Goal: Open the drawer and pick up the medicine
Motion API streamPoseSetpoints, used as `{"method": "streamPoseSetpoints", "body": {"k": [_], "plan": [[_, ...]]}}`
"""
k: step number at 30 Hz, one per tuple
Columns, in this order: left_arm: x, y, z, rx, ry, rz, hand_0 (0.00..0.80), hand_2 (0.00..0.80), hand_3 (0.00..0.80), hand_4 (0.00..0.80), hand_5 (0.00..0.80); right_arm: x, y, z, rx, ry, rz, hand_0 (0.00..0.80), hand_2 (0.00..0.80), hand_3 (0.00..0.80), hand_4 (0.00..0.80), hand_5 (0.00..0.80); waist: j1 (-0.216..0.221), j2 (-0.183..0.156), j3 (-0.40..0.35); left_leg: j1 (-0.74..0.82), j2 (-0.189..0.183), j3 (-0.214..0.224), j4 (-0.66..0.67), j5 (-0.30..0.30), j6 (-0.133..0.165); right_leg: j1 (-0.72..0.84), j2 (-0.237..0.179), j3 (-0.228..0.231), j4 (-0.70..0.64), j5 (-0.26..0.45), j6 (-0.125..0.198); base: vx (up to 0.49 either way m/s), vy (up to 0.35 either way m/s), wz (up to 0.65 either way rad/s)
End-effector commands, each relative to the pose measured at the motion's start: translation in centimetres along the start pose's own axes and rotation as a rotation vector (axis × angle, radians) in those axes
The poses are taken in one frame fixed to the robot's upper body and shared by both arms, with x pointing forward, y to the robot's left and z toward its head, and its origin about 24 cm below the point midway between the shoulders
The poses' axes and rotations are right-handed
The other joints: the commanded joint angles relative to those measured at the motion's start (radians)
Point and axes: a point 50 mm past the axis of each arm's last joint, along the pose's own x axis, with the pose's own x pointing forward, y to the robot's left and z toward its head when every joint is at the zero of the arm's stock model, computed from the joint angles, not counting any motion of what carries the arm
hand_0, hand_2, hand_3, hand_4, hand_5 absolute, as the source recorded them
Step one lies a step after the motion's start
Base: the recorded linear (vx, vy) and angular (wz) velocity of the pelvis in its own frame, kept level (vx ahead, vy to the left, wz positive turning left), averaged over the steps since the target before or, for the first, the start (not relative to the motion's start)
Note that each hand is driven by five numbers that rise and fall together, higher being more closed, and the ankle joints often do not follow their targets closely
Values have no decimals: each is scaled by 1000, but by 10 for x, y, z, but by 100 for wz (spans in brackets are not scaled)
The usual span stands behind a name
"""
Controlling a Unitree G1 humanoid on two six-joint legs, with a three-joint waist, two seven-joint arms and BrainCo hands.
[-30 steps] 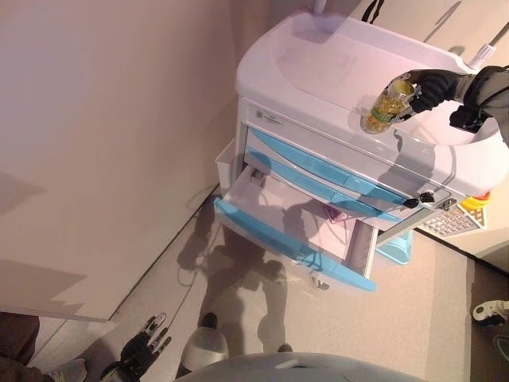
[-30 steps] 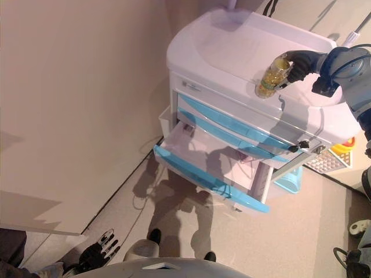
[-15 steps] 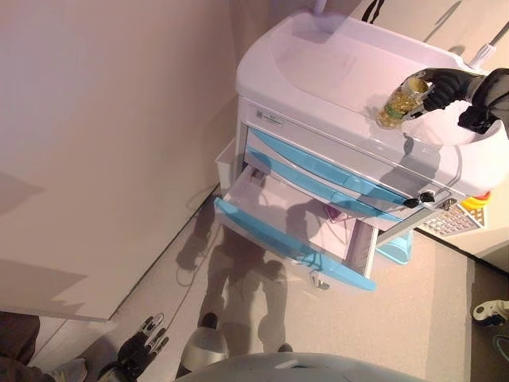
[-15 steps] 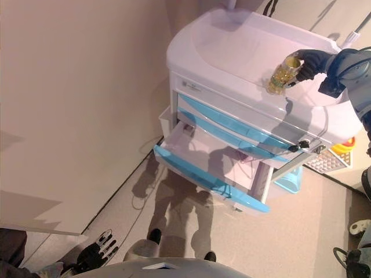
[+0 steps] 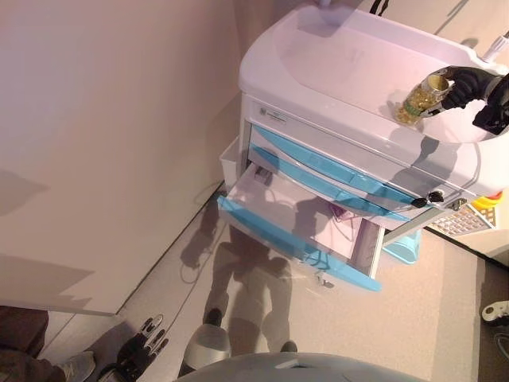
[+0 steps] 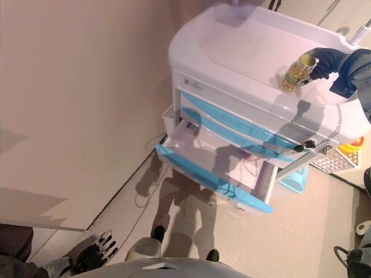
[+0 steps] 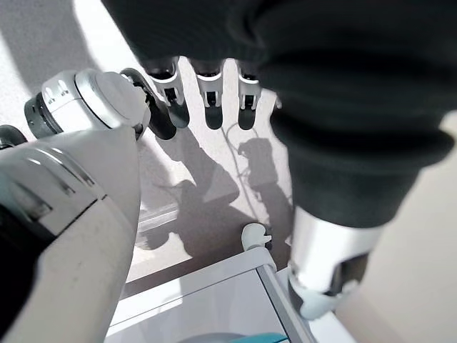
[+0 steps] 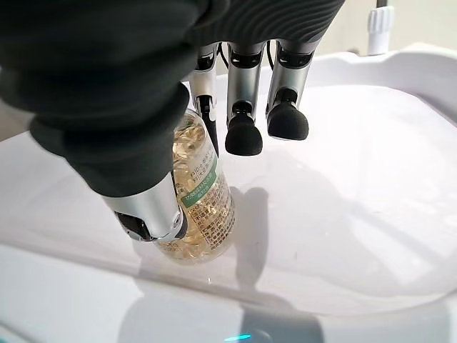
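Right wrist view: right hand [image 8: 164,136] grasps the medicine bottle [image 8: 196,207], thumb and fingers curled round it, its base on the cart [image 5: 334,64] top near the front edge. Lowest drawer [image 5: 298,231] stands open. Left hand [image 5: 143,350] hangs released at 7 o'clock.

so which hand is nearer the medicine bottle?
Right. The right hand is curled round the medicine bottle on the cart top; the left hand hangs low over the floor, far away.
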Motion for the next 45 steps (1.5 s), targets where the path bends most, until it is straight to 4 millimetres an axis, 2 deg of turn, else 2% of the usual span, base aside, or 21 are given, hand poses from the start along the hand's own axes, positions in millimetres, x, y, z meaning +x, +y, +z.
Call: {"method": "streamPoseSetpoints", "body": {"k": [1, 14, 27, 28, 29, 45], "plan": [[-11, 17, 11, 59, -5, 28, 0, 0, 0, 0, 0, -23, -50, 7, -43, 8, -188, 800, 800, 800, 800, 800, 36, -7, -27, -34, -20, -62, 28, -70, 9, -54, -18, -34, 112, -29, 26, 45, -33, 7], [-15, 21, 16, 73, -2, 19, 0, 0, 0, 0, 0, -24, -54, -7, -16, 81, -214, 800, 800, 800, 800, 800, 60, 10, -2, -58, -18, -91, 24, -55, 4, -66, -14, -48, 117, -34, 20, 10, -28, 7], [-15, 22, 16, 86, 0, 10, 0, 0, 0, 0, 0, -20, -41, -22, 10, 144, -134, 800, 800, 800, 800, 800, 69, 12, 9, -63, -14, -90, 30, -54, 4, -66, -11, -53, 123, -37, 16, 3, -1, 2], [-15, 22, 16, 88, 1, 10, 0, 0, 0, 0, 0, -20, -40, -25, 14, 162, -139, 687, 687, 687, 687, 687, 70, 12, 9, -61, -14, -91, 29, -53, 5, -66, -10, -52, 123, -37, 16, 0, 0, 0], [-15, 22, 17, 87, 0, 9, 0, 0, 0, 0, 0, -20, -41, -25, 11, 167, -146, 0, 0, 0, 0, 0, 70, 11, 10, -61, -14, -91, 29, -53, 5, -67, -10, -50, 123, -37, 16, 0, 0, 0], [-17, 24, 15, 76, 4, 12, 0, 0, 0, 0, 0, -29, -58, -21, 8, 164, -222, 0, 0, 0, 0, 0, 60, -1, -3, -51, -12, -81, 23, -53, 5, -63, -5, -41, 117, -30, 20, 0, 0, 0]]}}
